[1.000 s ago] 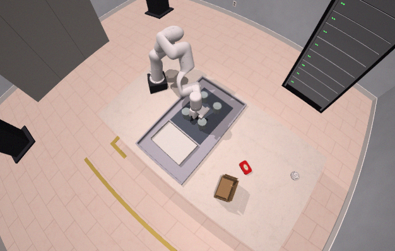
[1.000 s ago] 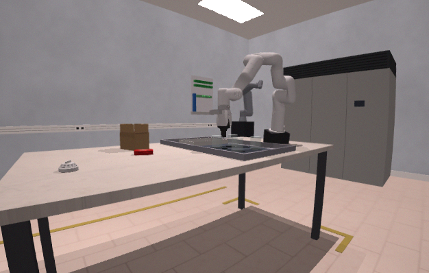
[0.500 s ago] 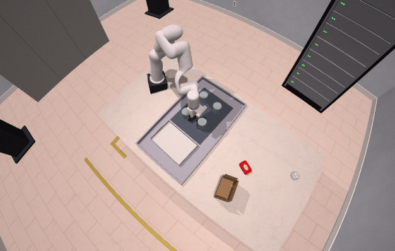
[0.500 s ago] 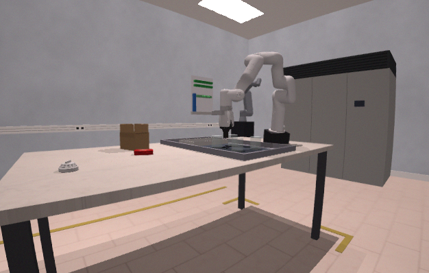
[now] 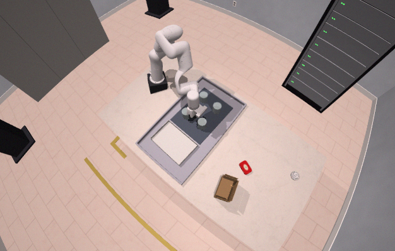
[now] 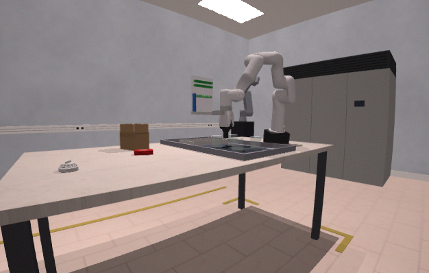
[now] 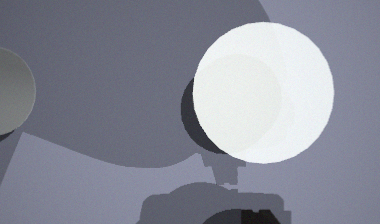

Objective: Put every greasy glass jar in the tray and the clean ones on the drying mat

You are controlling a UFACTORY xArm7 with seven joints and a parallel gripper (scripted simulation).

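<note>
Several glass jars stand on the dark drying mat [image 5: 202, 117]: one at the back [image 5: 203, 94], one at the right [image 5: 217, 107], one at the left [image 5: 185, 111] and one at the front [image 5: 201, 122]. My gripper [image 5: 192, 117] hangs low over the mat between the left and front jars, fingers shut with nothing between them. It also shows in the exterior view [image 6: 225, 132]. In the wrist view a jar [image 7: 264, 92] seen from above lies just ahead of the fingertips [image 7: 252, 218], apart from them. Another jar [image 7: 7, 90] is at the left edge. The white tray [image 5: 174, 142] beside the mat holds nothing.
Mat and tray sit inside a grey rimmed frame [image 5: 192, 129] on the table. Farther along the table are a red flat object [image 5: 245, 167], an open cardboard box [image 5: 226, 187] and a small round metal item [image 5: 294, 175]. The arm's base [image 5: 157, 83] stands behind the frame.
</note>
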